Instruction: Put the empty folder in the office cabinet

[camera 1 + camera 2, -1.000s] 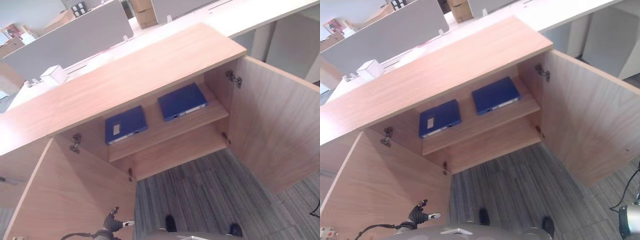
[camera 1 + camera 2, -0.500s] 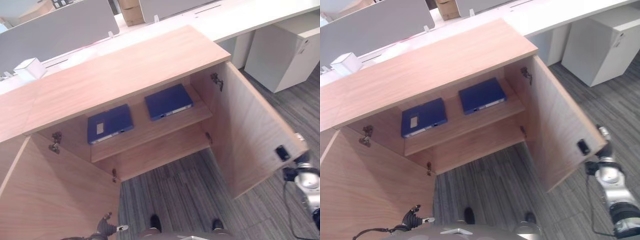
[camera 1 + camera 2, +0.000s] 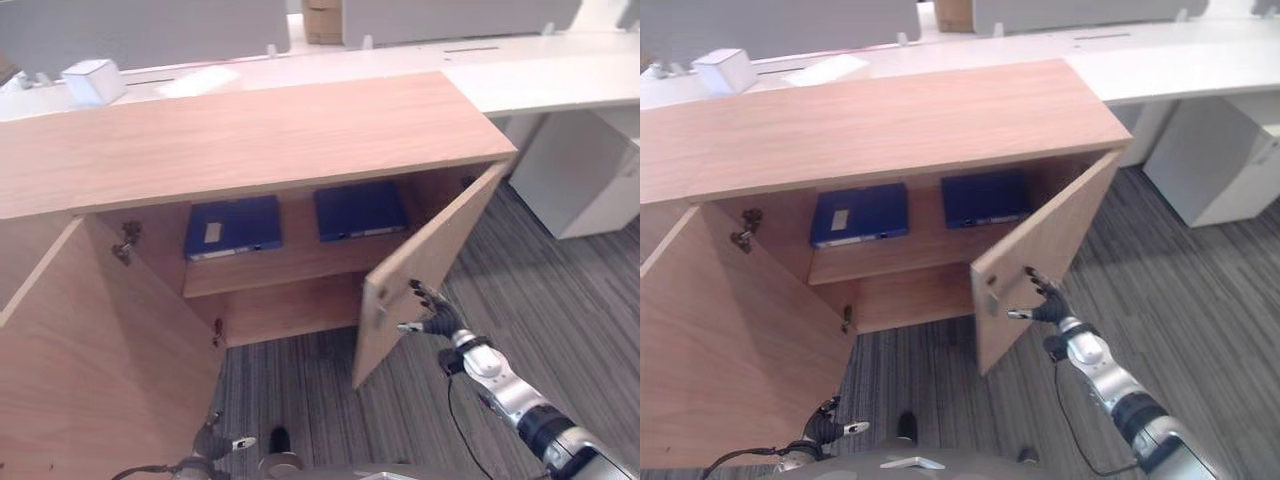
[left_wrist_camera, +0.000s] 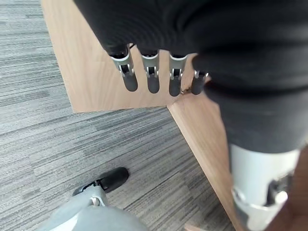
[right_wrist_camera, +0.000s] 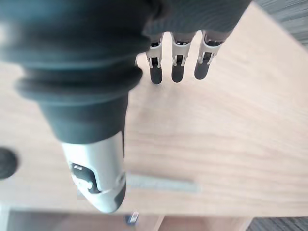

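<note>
Wood-grain right door [image 3: 1040, 250] of the cabinet [image 3: 250, 135] stands half shut; our right robot hand [image 3: 1045, 303] rests straight-fingered against it, holding nothing. Two blue folders [image 3: 233, 226] lie on the cabinet's shelf. A hard push could slam it

Right hand [image 3: 1048, 303]: raised on an outstretched silver-grey arm, dark-tipped fingers [image 5: 174, 65] straight and spread, thumb apart.
Left hand [image 3: 826, 425]: low near the body, fingers [image 4: 152, 77] straight in a row, nothing held.
</note>
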